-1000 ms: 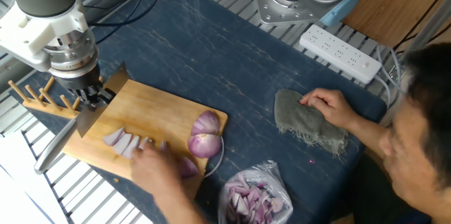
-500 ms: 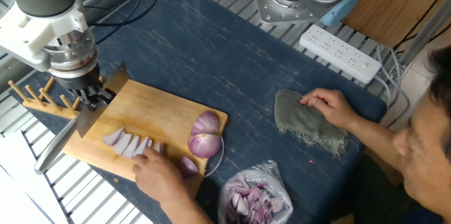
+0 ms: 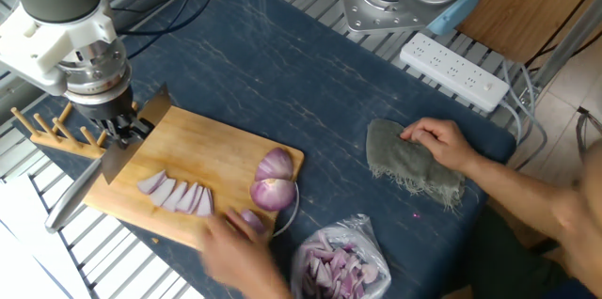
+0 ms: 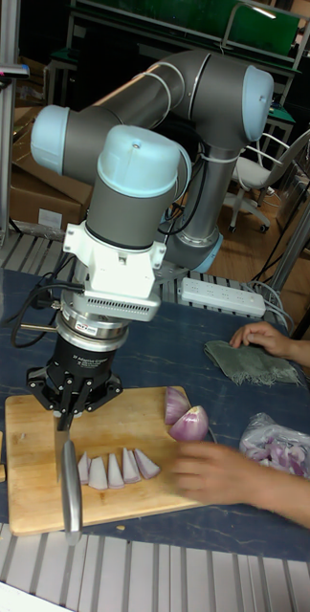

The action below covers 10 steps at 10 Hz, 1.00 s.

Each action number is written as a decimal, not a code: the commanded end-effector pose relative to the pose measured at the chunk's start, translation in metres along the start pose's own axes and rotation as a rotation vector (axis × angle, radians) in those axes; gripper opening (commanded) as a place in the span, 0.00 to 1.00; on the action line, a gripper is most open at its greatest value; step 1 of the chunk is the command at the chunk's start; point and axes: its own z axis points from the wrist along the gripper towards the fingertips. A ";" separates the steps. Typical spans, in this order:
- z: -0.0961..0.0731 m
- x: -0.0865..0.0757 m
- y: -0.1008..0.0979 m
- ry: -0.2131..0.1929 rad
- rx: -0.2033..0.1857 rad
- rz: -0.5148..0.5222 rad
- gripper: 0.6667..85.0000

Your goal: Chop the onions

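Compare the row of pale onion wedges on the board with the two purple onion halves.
The pale onion wedges are thin, lined up mid-board with cut faces showing; the purple onion halves are bigger, rounded and uncut, at the board's right edge. Both lie on the wooden cutting board.

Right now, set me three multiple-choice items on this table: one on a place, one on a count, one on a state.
1. Where do the onion wedges lie?
A. on the cutting board
B. on the grey cloth
C. on the power strip

2. How many cut wedges sit in the row on the board?
A. one
B. about five
C. over a dozen

3. What is the gripper doing?
A. hanging open
B. shut on the knife
C. shut on the bag

Answers:
1 A, the row rests on the wood.
2 B, the tall view shows roughly five side by side.
3 B, the fingers clamp the knife, blade pointing down.
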 end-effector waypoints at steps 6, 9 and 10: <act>0.001 -0.003 0.026 0.005 -0.086 0.107 0.00; 0.004 -0.008 0.035 -0.003 -0.091 0.124 0.00; 0.005 -0.010 0.040 -0.008 -0.099 0.148 0.00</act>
